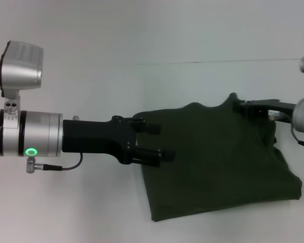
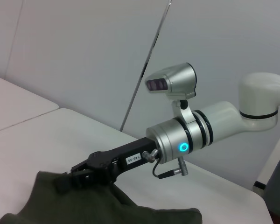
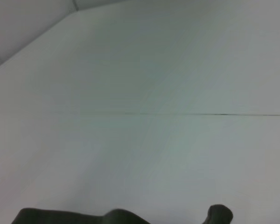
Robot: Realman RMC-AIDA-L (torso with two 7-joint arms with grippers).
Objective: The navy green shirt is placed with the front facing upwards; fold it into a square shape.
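- Since the navy green shirt (image 1: 218, 162) already lies as a compact, roughly four-sided bundle on the white worktop (image 1: 91, 212), I judge the folding nearly done and the step in hand a last tidy of its far edge.
- It sits right of centre before me, plain dark olive on top with no lettering showing, its near and left edges fairly straight, its far edge bumpy with one corner lifted into a small peak.
- My right fingers (image 1: 253, 108) are at that far right corner, seemingly closed on the raised cloth; the left wrist view shows the dark fingers (image 2: 81, 175) pressed into the fabric there.
- My left fingers (image 1: 159, 142) hover well above the shirt's left edge, spread apart and holding nothing.
- Next, I think the lifted corner needs laying down flat and letting go, so the far edge runs straight like the rest.
- What that calls for is a low, gentle release; a tug could drag the stacked layers out of square.
- Beyond the shirt only the bare worktop and its seam line (image 3: 200, 114) show.
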